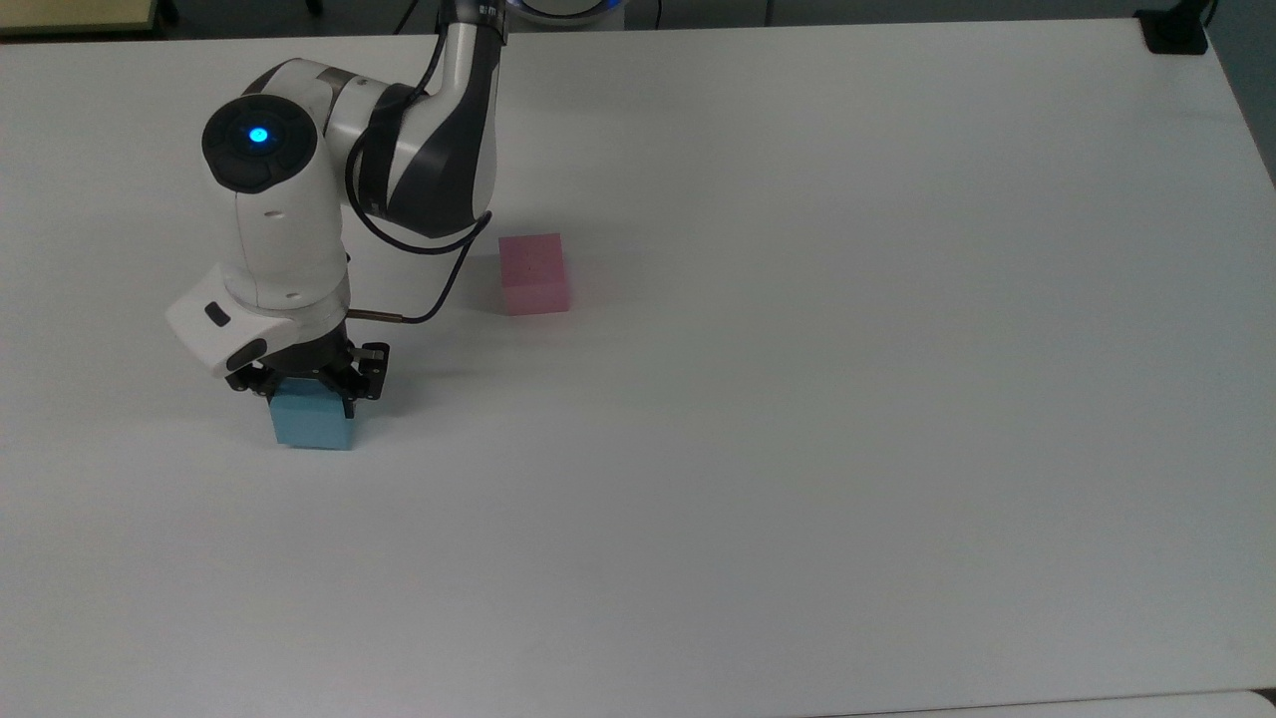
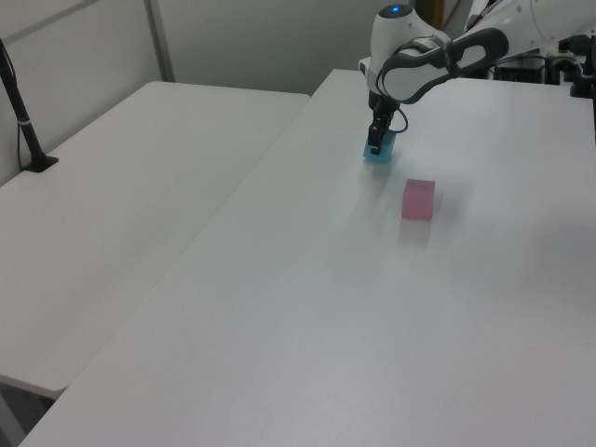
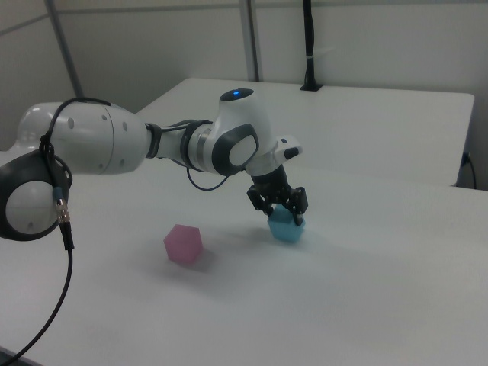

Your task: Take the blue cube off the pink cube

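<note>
The blue cube (image 1: pixel 312 424) (image 2: pixel 379 152) (image 3: pixel 286 226) sits low at the white table (image 1: pixel 797 399), well to the top view's left of the pink cube (image 1: pixel 534 273) (image 2: pixel 418 199) (image 3: pixel 184 244). My gripper (image 1: pixel 309 394) (image 2: pixel 375 146) (image 3: pixel 280 212) points straight down over the blue cube, its black fingers shut on the cube's sides. The pink cube stands alone on the table with nothing on top of it. Whether the blue cube's underside touches the table I cannot tell.
A second white table (image 2: pixel 121 177) adjoins in the left view's left, with a black post (image 2: pixel 23 121) at its edge. A black cable (image 1: pixel 439 289) loops from the arm between the cubes. A black clamp (image 1: pixel 1176 30) sits at the top view's upper right corner.
</note>
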Motion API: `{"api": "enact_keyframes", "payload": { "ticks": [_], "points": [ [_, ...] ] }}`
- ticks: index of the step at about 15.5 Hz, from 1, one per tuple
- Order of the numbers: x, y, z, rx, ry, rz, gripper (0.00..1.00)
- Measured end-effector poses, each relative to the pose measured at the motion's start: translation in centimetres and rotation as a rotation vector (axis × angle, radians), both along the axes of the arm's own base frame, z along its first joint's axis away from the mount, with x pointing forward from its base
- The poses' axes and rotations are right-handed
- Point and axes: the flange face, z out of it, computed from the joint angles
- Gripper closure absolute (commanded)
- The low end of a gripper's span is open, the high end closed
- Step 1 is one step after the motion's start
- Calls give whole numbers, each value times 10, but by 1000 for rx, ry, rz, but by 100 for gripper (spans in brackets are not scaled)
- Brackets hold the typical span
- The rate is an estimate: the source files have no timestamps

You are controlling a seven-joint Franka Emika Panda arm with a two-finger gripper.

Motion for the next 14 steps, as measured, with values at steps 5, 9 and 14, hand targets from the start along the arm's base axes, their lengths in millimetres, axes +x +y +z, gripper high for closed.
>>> {"api": "enact_keyframes", "payload": {
  "ticks": [5,9,14],
  "points": [
    [3,0,9,-3,-21,-11,0],
    [-4,0,89,14,-124,-94,0],
    [-96,52,221,158,31,-193,0]
  ]
}}
